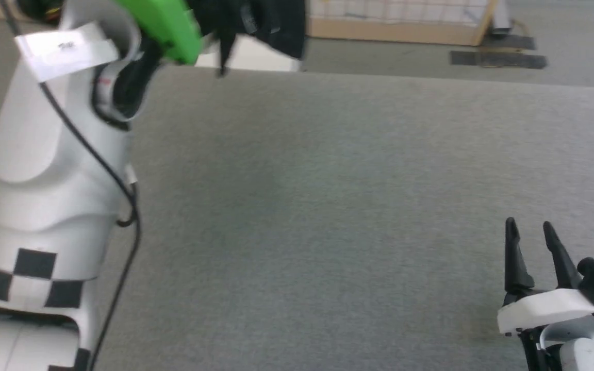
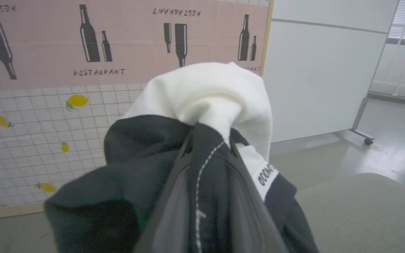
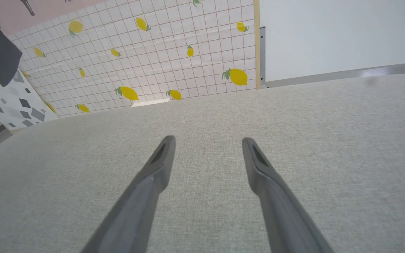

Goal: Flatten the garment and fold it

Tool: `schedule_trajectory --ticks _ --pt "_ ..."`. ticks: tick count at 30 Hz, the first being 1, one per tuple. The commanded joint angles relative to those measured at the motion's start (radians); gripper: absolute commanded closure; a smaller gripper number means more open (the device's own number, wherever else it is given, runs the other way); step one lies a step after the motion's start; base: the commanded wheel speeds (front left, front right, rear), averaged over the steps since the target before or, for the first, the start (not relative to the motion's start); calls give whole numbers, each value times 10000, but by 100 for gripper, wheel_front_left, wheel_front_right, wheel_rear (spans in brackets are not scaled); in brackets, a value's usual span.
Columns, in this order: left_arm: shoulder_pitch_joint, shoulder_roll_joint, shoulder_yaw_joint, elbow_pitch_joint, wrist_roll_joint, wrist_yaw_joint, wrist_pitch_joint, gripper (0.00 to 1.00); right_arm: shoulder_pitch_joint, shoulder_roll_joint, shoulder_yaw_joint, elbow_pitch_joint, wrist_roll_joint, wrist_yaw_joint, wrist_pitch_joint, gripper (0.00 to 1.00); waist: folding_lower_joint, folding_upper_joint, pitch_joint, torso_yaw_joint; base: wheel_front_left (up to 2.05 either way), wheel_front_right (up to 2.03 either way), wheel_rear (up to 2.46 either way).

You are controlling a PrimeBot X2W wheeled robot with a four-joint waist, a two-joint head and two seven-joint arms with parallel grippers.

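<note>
While the garment [image 1: 271, 26] hangs bunched from the raised left tool [image 2: 211, 135], the relation that matters is how far it sits from the other arm. It is up at the far left of the grey bench [image 1: 328, 206], lifted clear of the surface. The right tool [image 1: 529, 229] waits low at the near right corner, well apart from it. The left arm is therefore the one on the job. The right would have to cross the whole bench, up and to its left, to catch a free edge.

The left tool's jaws are pinched nearly closed on a fold of black cloth beside the collar. The right tool stands wide open with nothing between its jaws, hovering just over bare bench.

From the left wrist the garment is a crumpled wad. A white body panel [image 2: 206, 91] humps over the top, with black cloth drooping below and to the side. A strip of white neck tape [image 2: 267, 174] carries partly legible black lettering (only a few letters can be read). Bunched like this, it shows no clear long axis, so it probably needs spreading on the bench first.
</note>
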Motion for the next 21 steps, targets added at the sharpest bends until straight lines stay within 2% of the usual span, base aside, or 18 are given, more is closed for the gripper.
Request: schedule_trajectory --ticks 1,6,13,17,21 --pt "-200 -148 -201 -180 -220 -68 -23 100 -113 -8 -31 -35 52 -15 -53 0 0 0 -546 -957 0 0 0" --pt "184 -589 -959 -223 -608 -69 -174 100 -99 -8 -213 -106 -30 -15 -55 0 0 0 -572 -1615 0 0 0" --pt "2252 -970 -2657 1014 -744 -70 -194 100 134 -8 -433 -131 -94 -15 -56 0 0 0 -497 -2058 0 0 0" --pt "3599 -1026 -3325 2105 -927 -64 370 100 237 -8 -423 -145 -46 -15 -56 0 0 0 -497 -2138 0 0 0" --pt "4584 -1161 -3816 3041 -1279 145 1815 100 377 -8 -497 -119 -13 -15 -56 0 0 0 -509 -1963 0 0 0"
